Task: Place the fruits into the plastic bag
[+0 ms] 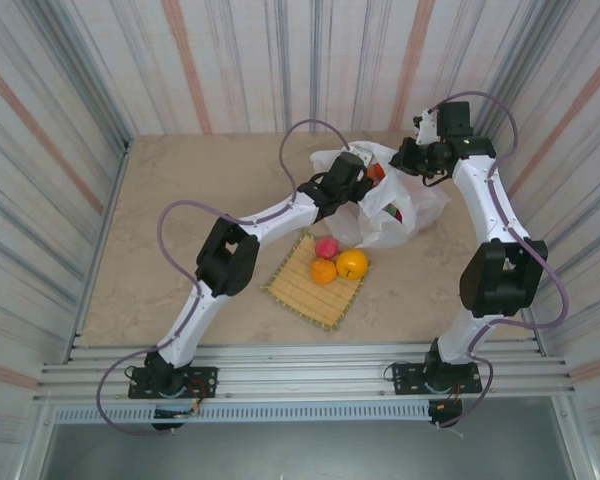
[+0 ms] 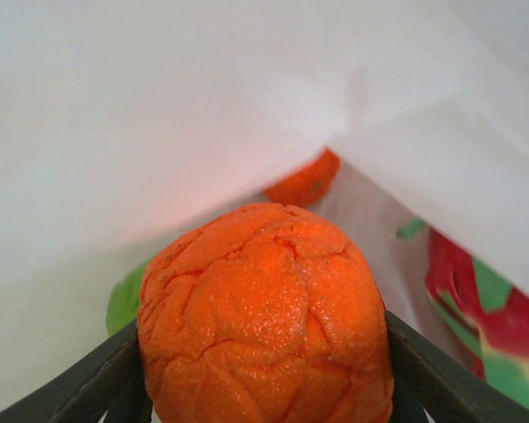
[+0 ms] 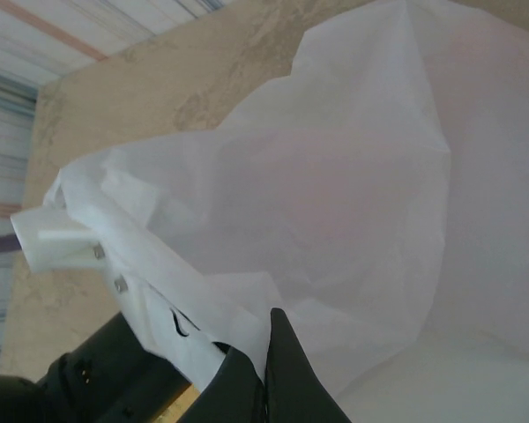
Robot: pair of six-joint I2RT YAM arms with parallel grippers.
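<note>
Orange (image 2: 264,326) being released by the left gripper (image 2: 264,374), inside the plastic bag (image 1: 405,205) just beyond the woven mat (image 1: 310,295).
Round, so no long axis to call. Left wrist view catches a dragon fruit (image 2: 476,317) deeper in the bag; right wrist view has the right gripper (image 3: 269,374) pinched on the bag's rim. Three fruits (image 1: 323,271) sit on the mat.

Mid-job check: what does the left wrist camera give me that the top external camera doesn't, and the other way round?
Left wrist: the left gripper's fingers release a wrinkled orange, with a second orange fruit lying deeper ahead. Top external: the woven mat carrying a pink fruit, a small orange and a yellow-orange fruit, not yet bagged. Both: the white plastic bag with the red-green dragon fruit inside.
</note>
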